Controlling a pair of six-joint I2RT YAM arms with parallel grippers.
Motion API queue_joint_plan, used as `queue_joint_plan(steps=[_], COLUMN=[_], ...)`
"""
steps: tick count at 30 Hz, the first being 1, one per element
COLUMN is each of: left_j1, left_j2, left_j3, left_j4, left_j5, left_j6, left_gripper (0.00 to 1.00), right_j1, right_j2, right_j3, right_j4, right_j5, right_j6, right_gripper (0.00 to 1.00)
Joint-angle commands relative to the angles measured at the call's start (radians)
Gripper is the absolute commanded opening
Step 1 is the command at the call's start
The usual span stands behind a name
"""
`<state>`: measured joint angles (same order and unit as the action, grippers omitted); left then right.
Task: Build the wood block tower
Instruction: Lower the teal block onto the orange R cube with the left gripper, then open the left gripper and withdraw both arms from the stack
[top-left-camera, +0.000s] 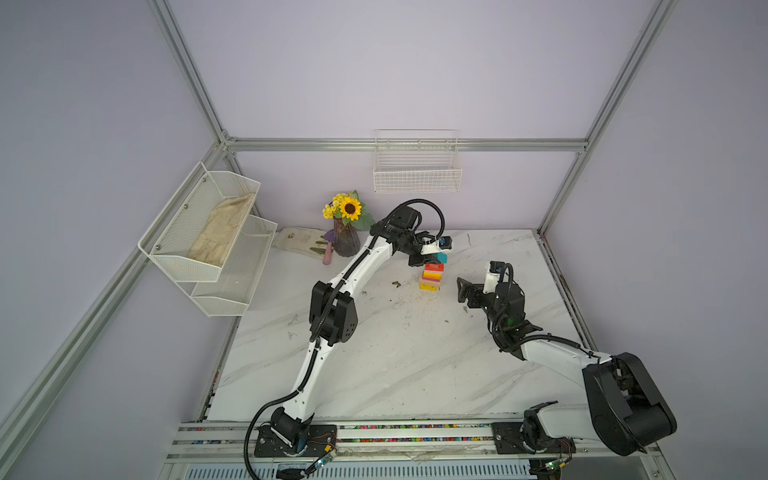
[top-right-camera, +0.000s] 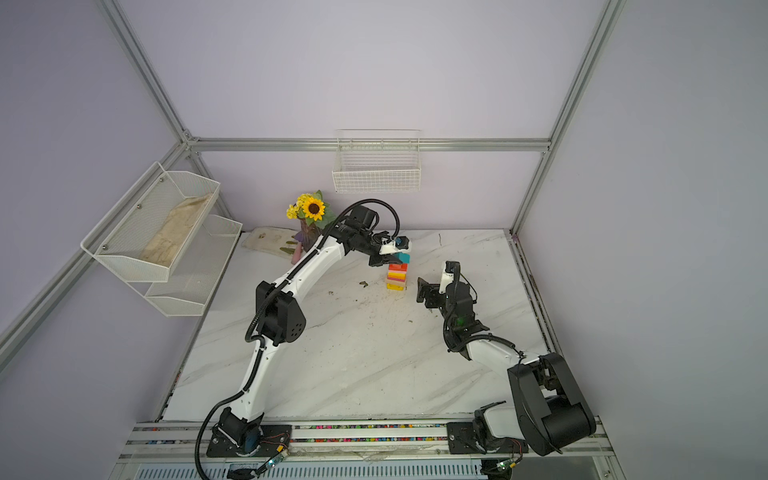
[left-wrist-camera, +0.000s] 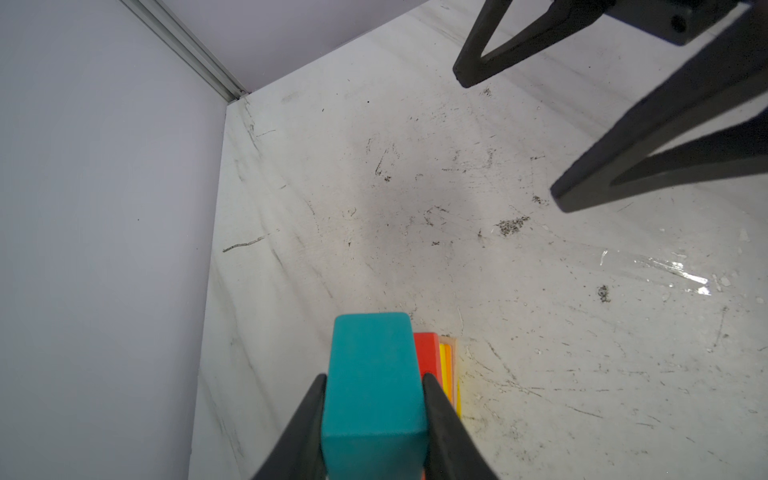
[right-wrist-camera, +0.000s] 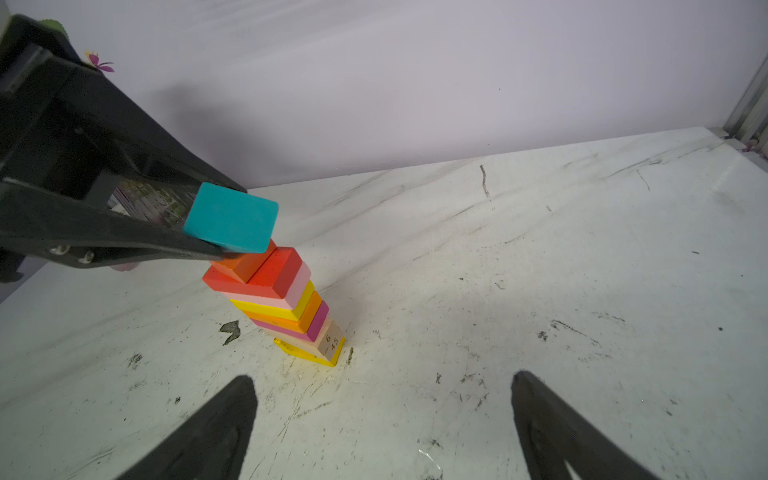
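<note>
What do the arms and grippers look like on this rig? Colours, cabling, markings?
Both arms have white link shells and black joint housings. The left arm carries black corrugated conduit along its length, looping over the wrist. The right arm has thinner black cable and a small green light. The left gripper and right gripper are matte black, with tapered open-triangle fingers. No readable markings.

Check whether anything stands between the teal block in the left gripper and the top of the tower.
Nothing visible does. The left gripper holds the teal block directly over the orange block topping the tower, with nothing between. The open right gripper stands apart from the tower.
</note>
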<state>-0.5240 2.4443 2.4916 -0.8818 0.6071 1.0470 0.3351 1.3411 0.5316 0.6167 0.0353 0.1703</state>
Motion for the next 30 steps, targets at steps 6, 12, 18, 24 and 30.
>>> queue_joint_plan(steps=[6,12,18,24,30], left_j1=[0.005,0.004,0.004,0.011,0.047], left_j2=[-0.075,-0.097,-0.188,-0.458,-0.972], left_j3=[-0.026,-0.05,-0.128,-0.406,-1.147], left_j4=[0.037,0.065,0.146,0.313,0.832], left_j5=[0.006,-0.004,-0.014,-0.112,-0.463], left_j6=[-0.018,-0.041,-0.125,-0.326,-0.662], left_gripper=[0.4,0.45,0.98,1.0,1.0], right_j1=[-0.008,-0.008,-0.008,-0.049,-0.154], right_j2=[0.001,-0.002,-0.021,-0.06,0.062], right_j3=[0.008,0.018,0.038,0.101,0.046], right_j4=[0.026,0.016,-0.021,-0.129,0.044], right_j5=[-0.012,-0.004,0.084,0.317,0.45], right_j6=[0.0,0.015,0.051,0.09,-0.002], right_gripper=[0.97,0.97,0.97,0.97,0.97])
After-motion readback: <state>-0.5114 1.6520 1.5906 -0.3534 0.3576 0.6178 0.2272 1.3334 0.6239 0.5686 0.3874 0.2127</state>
